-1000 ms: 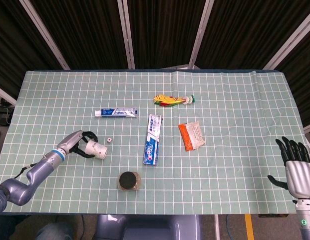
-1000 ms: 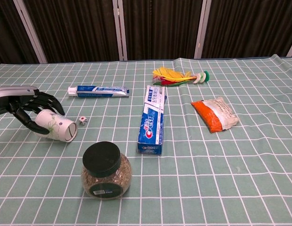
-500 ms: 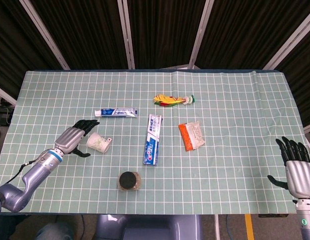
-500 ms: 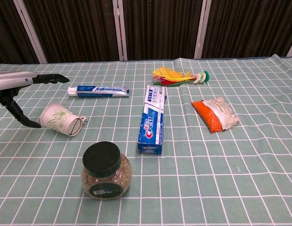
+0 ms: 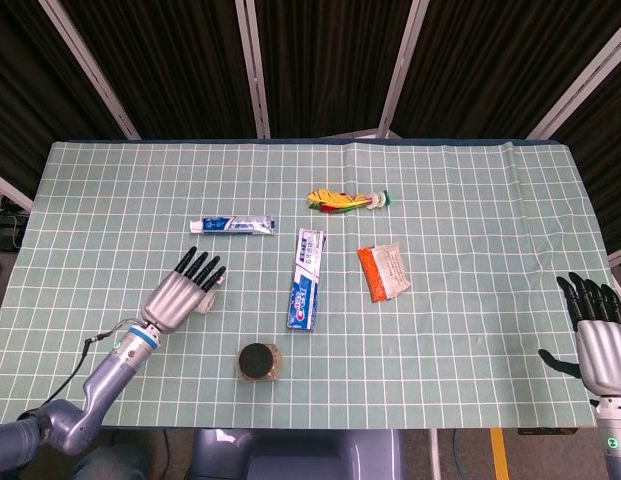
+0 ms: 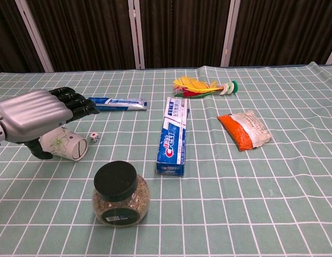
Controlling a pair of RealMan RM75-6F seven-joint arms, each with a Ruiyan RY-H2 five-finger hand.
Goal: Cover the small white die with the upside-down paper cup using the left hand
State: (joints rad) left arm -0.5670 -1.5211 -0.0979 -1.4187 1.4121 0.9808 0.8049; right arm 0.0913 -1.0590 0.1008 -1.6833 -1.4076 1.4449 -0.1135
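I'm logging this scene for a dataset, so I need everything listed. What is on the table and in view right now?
paper cup: 1, white with a green print, lying on its side under the left hand
die: 1, small, white, just right of the cup, uncovered
toothpaste tube: 1, blue and white, behind the cup
toothpaste box: 1, blue and white, centre
jar: 1, clear with a black lid, near edge
packet: 1, orange and white, right of the box
feathered toy: 1, yellow, red and green, far centre
table mat: 1, green with a white grid
left hand: 1, grey and black, fingers extended over the cup
right hand: 1, open, over the table's near right corner
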